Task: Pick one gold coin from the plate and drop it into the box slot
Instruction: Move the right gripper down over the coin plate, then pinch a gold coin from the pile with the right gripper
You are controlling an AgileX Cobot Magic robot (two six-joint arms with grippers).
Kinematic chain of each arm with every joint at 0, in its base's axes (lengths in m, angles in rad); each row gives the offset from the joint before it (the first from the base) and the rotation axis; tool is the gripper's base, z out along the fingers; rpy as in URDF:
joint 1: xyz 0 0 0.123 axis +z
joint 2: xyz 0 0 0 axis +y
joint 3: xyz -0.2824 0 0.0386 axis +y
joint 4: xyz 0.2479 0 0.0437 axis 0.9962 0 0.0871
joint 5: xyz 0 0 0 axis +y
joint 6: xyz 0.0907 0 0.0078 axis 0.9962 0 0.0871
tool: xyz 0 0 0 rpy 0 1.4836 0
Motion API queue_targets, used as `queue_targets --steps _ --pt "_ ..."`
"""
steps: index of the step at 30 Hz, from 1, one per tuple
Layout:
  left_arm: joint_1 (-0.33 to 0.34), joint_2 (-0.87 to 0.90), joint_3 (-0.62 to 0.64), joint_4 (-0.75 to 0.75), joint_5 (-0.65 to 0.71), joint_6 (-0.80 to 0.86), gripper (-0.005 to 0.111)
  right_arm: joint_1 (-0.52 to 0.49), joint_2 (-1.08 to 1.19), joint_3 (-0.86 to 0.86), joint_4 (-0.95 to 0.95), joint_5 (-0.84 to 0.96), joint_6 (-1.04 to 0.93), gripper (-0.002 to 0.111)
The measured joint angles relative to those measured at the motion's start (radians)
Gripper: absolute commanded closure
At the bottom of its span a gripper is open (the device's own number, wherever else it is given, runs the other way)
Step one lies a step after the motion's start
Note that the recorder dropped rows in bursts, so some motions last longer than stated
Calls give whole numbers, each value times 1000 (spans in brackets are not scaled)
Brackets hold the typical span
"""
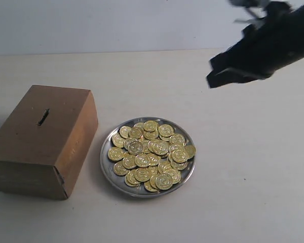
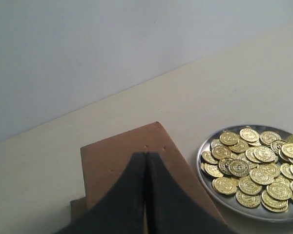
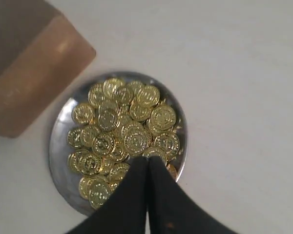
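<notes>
The silver-grey plate (image 1: pixel 107 164) lies at mid-table, heaped with several gold coins (image 1: pixel 152 152). To its left stands the brown box (image 1: pixel 66 147), its dark slot (image 1: pixel 43 117) in the top face. My right gripper (image 1: pixel 215 71) hangs high at the upper right, shut with nothing in it. In the right wrist view it (image 3: pixel 147 160) is above the plate (image 3: pixel 58 146) and its coins (image 3: pixel 122 126), with the box (image 3: pixel 34 83) beyond. My left gripper (image 2: pixel 145 156) is shut and empty over the box (image 2: pixel 117 156); the plate (image 2: pixel 205 175) with coins (image 2: pixel 249 168) lies beside. The left gripper is out of the exterior view.
The cream tabletop (image 1: pixel 243 177) spreads round the plate and box, and a pale wall (image 1: pixel 116 23) closes the back.
</notes>
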Motion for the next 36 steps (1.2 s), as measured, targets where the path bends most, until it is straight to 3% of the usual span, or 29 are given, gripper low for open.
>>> queue_targets --steps 7,13,17,24,36 --pt "0 2 0 -8 2 0 107 254 297 -202 -411 -18 274 108" --pt "0 2 0 -31 14 0 107 370 474 -353 -595 100 445 107" --pt "0 2 0 -71 29 20 107 390 537 -400 -634 181 513 92" --pt "0 2 0 -111 54 52 107 394 558 -414 -650 286 539 46" --pt "0 2 0 -133 67 85 107 394 560 -415 -650 300 553 46"
